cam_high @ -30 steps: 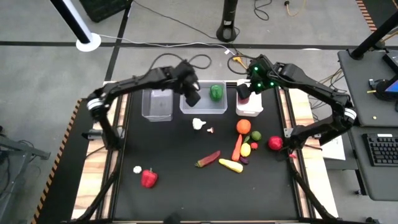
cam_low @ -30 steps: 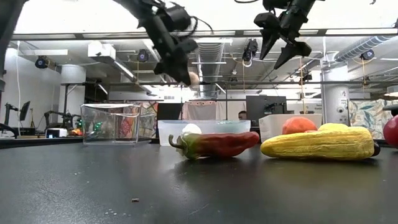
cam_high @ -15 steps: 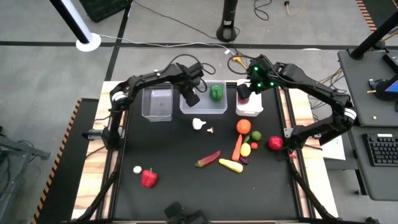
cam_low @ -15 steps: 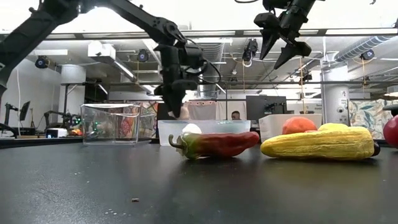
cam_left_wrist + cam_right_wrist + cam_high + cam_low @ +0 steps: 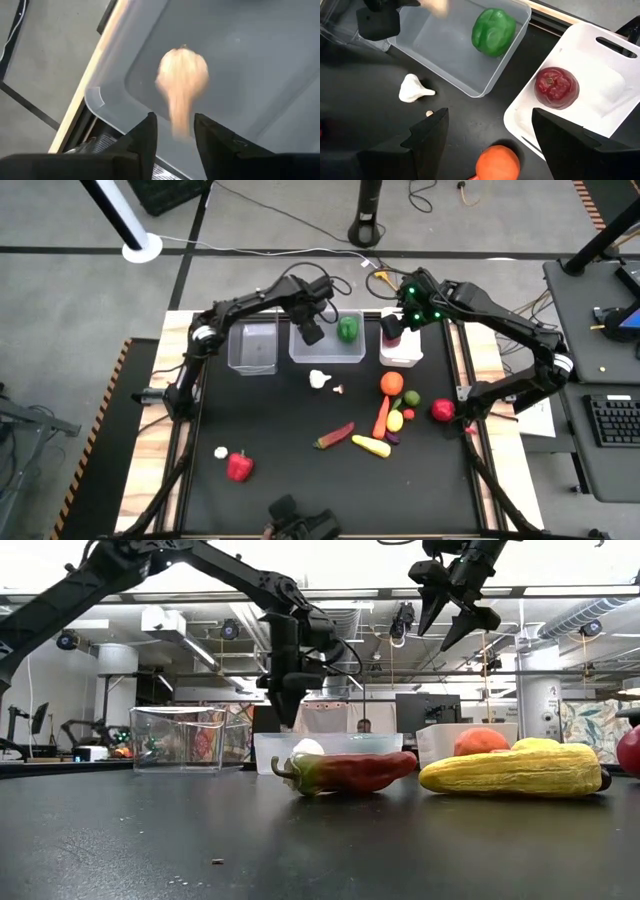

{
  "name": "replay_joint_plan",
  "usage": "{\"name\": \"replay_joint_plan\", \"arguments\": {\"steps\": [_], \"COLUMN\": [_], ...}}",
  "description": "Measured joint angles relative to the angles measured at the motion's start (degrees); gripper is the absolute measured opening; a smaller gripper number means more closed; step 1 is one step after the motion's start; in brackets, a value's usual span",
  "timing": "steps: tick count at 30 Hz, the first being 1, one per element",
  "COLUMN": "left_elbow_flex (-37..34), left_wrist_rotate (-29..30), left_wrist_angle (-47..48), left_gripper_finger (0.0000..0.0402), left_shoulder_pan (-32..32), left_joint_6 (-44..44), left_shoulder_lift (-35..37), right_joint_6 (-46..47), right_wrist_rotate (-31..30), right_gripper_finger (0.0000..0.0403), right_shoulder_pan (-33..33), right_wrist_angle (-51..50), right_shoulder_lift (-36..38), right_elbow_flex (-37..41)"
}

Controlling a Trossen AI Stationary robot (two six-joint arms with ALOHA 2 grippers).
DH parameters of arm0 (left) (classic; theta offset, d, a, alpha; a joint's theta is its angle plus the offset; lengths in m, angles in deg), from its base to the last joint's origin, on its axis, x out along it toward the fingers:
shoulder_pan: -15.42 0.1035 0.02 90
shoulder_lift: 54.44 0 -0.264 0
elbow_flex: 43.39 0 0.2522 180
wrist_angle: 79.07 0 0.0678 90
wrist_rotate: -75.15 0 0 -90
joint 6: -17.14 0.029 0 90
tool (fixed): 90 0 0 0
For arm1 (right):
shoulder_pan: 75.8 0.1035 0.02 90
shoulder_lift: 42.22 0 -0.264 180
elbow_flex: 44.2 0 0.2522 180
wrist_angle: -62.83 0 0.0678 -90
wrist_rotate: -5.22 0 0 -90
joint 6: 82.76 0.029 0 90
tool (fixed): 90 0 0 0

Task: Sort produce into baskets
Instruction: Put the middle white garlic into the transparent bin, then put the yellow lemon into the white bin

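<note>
My left gripper (image 5: 311, 332) points down over the left end of the wider clear basket (image 5: 327, 356), fingers open. Just past its fingertips a pale garlic bulb (image 5: 183, 75) shows blurred above the basket's floor; I see no finger touching it. A green pepper (image 5: 347, 330) lies in the same basket. My right gripper (image 5: 393, 329) hangs open and high above the white basket (image 5: 401, 357), which holds a red tomato (image 5: 556, 86). The narrow clear basket (image 5: 253, 348) stands at the left.
Loose produce lies on the black table: a white garlic (image 5: 319, 379), an orange fruit (image 5: 391, 383), a carrot (image 5: 381, 418), a long red pepper (image 5: 334, 436), a yellow squash (image 5: 371, 446), a red apple (image 5: 442, 410), and a red pepper (image 5: 239, 467) near the front left.
My left gripper has moved down toward the wider clear basket and tipped from slanting to pointing nearly straight down. The pale garlic that sat at its fingertips now shows as a blur past them, over the basket's floor.
</note>
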Motion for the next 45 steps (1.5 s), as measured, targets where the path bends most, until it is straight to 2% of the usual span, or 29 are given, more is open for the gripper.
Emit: {"name": "replay_joint_plan", "arguments": {"steps": [7,13,16,23,27,31,38,45], "left_elbow_flex": [-0.08,-0.12,-0.29,-0.38,-1.75,-5.69,-18.04,-31.32], "left_wrist_rotate": [0.07,-0.67,-4.68,-20.09,-21.92,-21.97,-21.87,-14.47], "left_wrist_angle": [0.94,2.46,2.90,2.59,1.04,-2.67,-10.99,-20.64], "left_gripper_finger": [0.0173,0.0184,0.0182,0.0171,0.0166,0.0166,0.0166,0.0166], "left_shoulder_pan": [0.02,-0.41,-0.79,-2.38,-4.37,-6.10,-9.33,-13.31], "left_joint_6": [0.24,-0.93,-0.60,1.35,1.49,0.73,-5.79,-14.42], "left_shoulder_lift": [-0.01,3.19,5.99,13.59,18.45,24.44,37.55,49.92], "right_joint_6": [0.07,1.27,2.66,9.01,14.12,18.79,28.41,38.15], "right_wrist_rotate": [0.09,3.79,4.59,4.71,4.84,4.57,4.13,4.13], "right_gripper_finger": [0.0276,0.0276,0.0276,0.0276,0.0279,0.0294,0.0329,0.0340], "right_shoulder_pan": [0.00,0.18,1.03,7.03,12.17,16.98,24.60,31.41], "right_wrist_angle": [-0.13,-3.26,-6.80,-16.54,-18.36,-18.34,-17.75,-16.68], "right_shoulder_lift": [0.00,0.00,0.07,0.11,0.11,0.11,0.11,0.09], "right_elbow_flex": [0.00,0.00,0.00,0.00,0.00,0.00,1.05,5.68]}}
